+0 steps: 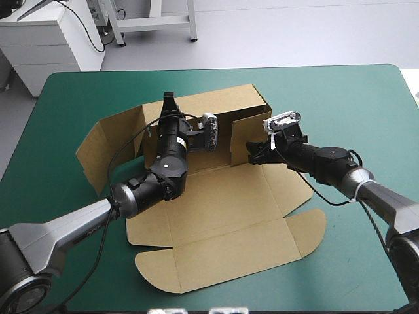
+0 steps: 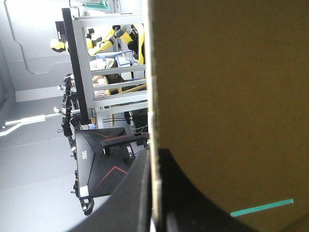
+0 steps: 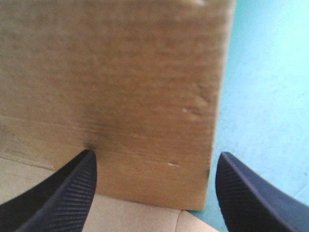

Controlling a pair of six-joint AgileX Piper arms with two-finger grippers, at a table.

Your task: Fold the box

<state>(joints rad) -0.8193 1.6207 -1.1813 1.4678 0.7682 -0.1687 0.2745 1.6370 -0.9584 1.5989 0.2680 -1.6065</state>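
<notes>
The brown box [image 1: 222, 209] lies in the middle of the table, its base and rounded lid flat and its back wall and left side flap raised. My left gripper [image 1: 169, 101] reaches up along the back wall. In the left wrist view the left gripper [image 2: 153, 155] is shut on the board's edge [image 2: 227, 96], one black finger on each face. My right gripper [image 1: 251, 152] sits low at the right end of the back wall. In the right wrist view this gripper [image 3: 157, 153] is open, its fingers apart, and the standing wall of board [image 3: 120, 72] is just ahead of them.
The teal-green cover [image 1: 340, 98] stretches to the right of the box and behind it, and it shows beside the wall's end [image 3: 265, 72]. The raised left flap [image 1: 98, 150] stands near the table's left side. A white cabinet [image 1: 52, 39] stands beyond the far left corner.
</notes>
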